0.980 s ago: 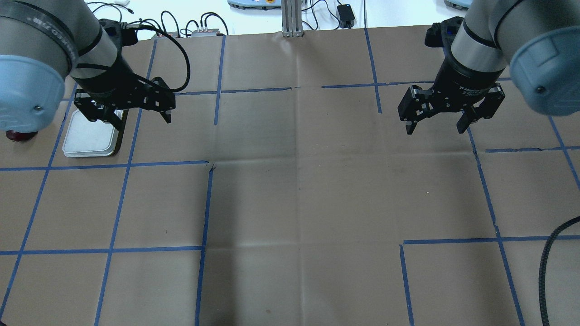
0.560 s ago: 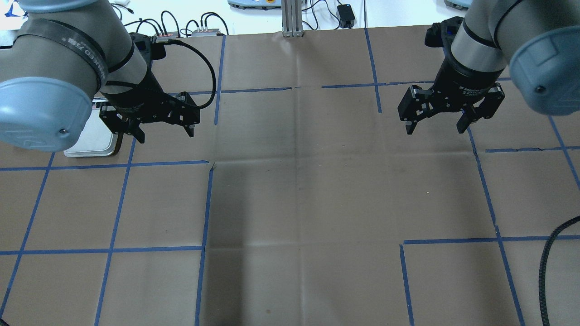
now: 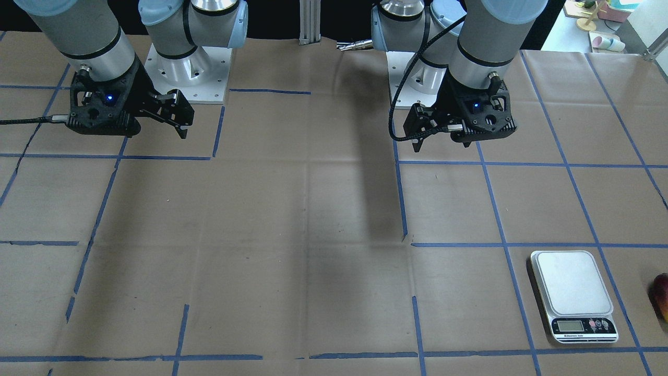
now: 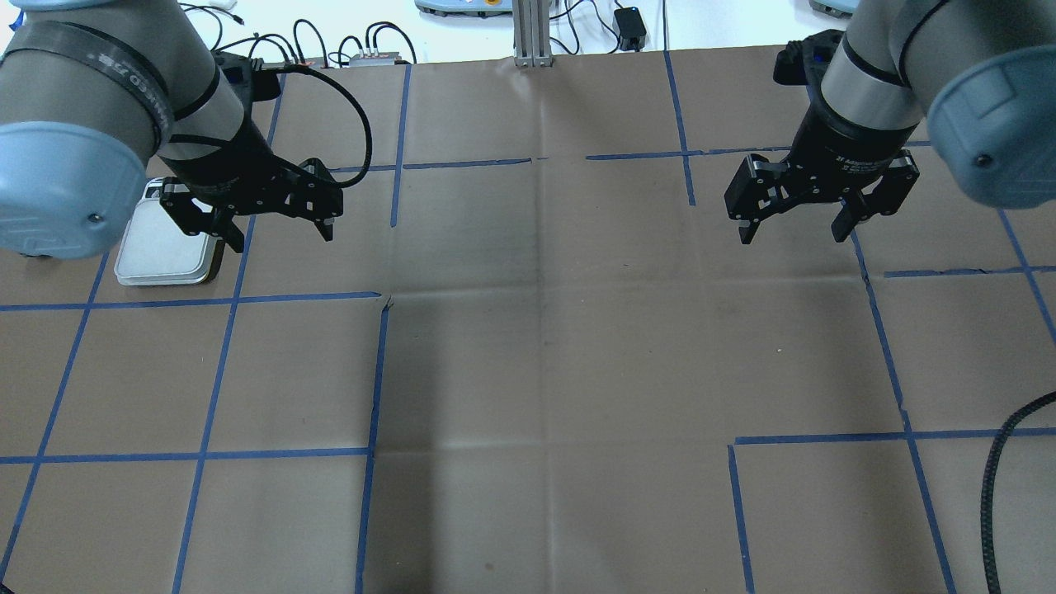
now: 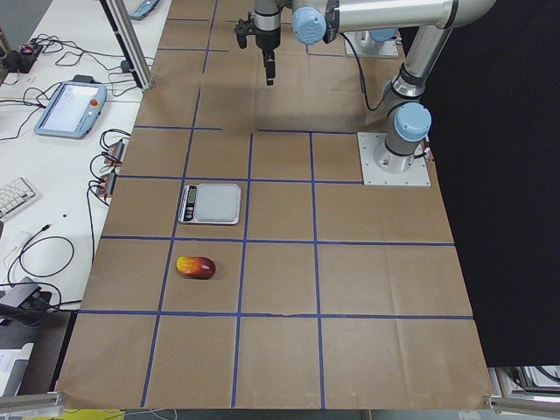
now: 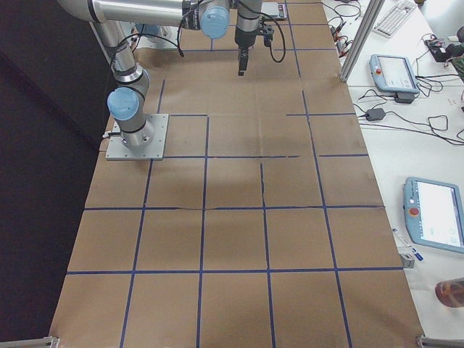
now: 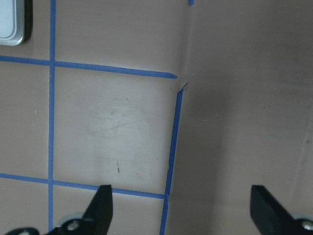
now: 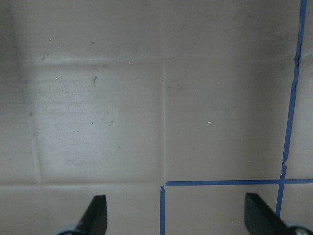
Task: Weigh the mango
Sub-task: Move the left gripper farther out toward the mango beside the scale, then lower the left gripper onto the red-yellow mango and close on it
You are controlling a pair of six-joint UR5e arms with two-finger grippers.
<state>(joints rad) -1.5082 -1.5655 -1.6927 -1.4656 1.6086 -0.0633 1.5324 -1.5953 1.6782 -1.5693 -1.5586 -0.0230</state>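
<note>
The mango [image 5: 196, 267], red fading to yellow, lies on the brown paper beside the scale, on the side away from the table's middle. It also shows at the front-facing view's right edge [image 3: 661, 296]; my left arm hides it in the overhead view. The white scale [image 3: 571, 284] has a bare plate and shows under my left arm in the overhead view [image 4: 161, 247]. My left gripper [image 4: 282, 239] is open and empty, raised just right of the scale; its wrist view [image 7: 181, 205] shows only the scale's corner [image 7: 10, 24]. My right gripper [image 4: 792, 238] is open and empty, far to the right.
Brown paper with a grid of blue tape [image 4: 375, 371] covers the table. Cables and small boxes [image 4: 363, 58] lie beyond the far edge, with a metal post [image 4: 532, 33] at its middle. A black cable [image 4: 1002, 478] hangs at the lower right.
My left gripper moved right from above the scale, then a little back to the left, staying open. The right arm has not moved.
</note>
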